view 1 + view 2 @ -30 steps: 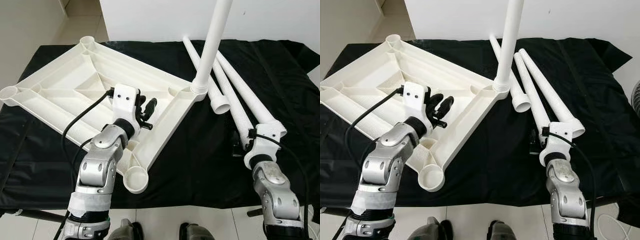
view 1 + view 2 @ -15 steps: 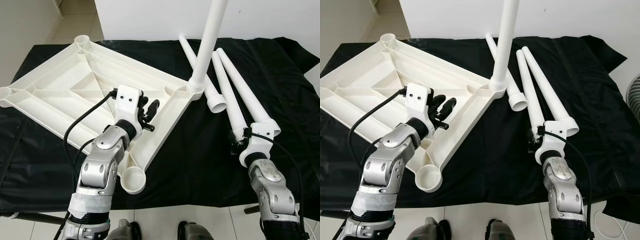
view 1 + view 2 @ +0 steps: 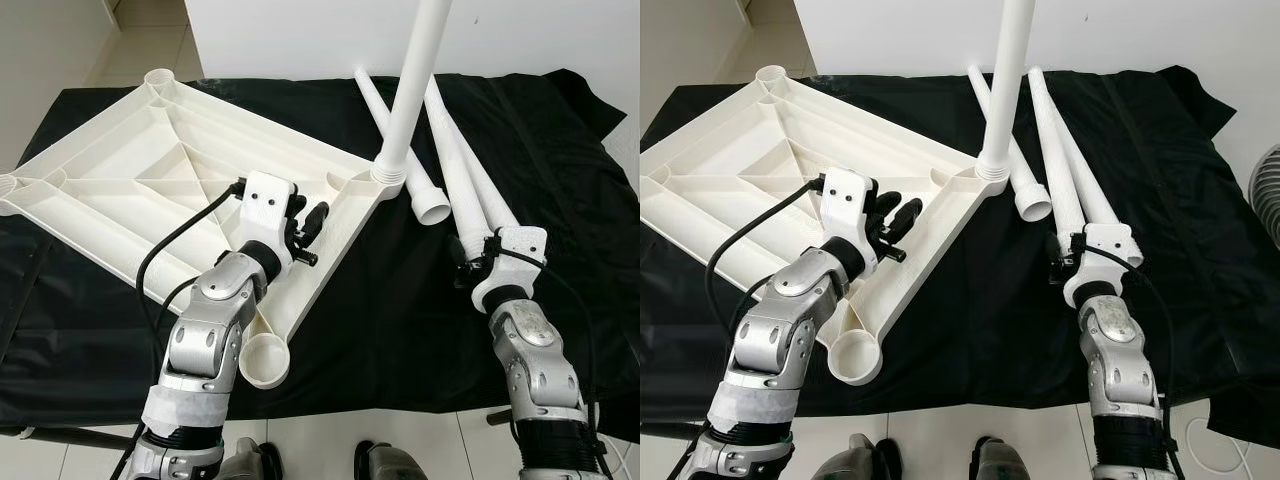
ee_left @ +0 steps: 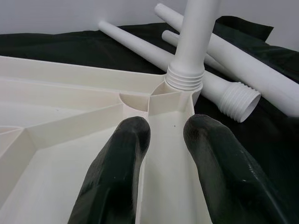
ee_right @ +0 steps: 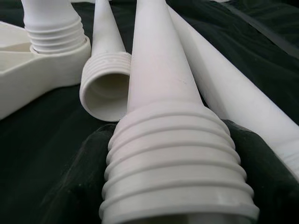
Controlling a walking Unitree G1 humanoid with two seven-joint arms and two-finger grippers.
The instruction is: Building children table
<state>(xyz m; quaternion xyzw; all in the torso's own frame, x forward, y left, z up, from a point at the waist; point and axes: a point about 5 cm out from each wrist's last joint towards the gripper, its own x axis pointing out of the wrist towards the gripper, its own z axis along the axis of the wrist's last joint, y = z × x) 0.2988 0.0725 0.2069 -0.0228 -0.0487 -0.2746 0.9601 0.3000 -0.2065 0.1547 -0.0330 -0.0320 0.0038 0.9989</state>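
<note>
Change since the earlier frames: we saw that the right gripper [image 3: 1070, 262] had lifted the threaded end of one loose leg [image 5: 163, 140] and swung it inward, so it lay closer to the upright leg than a second before; the left arm had edged a little further along the tabletop's rim.
Table: a table draped in black cloth [image 3: 400, 300] carried all the parts.
Tabletop: the white plastic tabletop [image 3: 130, 190] lay upside down with its ribbed underside up, on the robot's left half of the cloth, with round sockets at its corners.
Upright leg: one white leg [image 3: 410, 90] stood screwed into the far right corner socket, its threads showing at the base.
Loose legs: we counted three more tapered white legs lying on the cloth to the right of the tabletop, one with its open threaded mouth [image 3: 1036, 207] just beside the socket corner.
Right gripper: it was clamped on the thick threaded end of one loose leg, black fingers [image 5: 70, 186] pressed on either side of the threads.
Left gripper: the left gripper [image 4: 161, 135] hovered over the tabletop's rim near the upright leg, its two black fingers [image 4: 117, 172] apart with a rib of the tabletop between them; we could not tell whether they touched it.
Writing: we could read no brand, label or lettering on any part.
</note>
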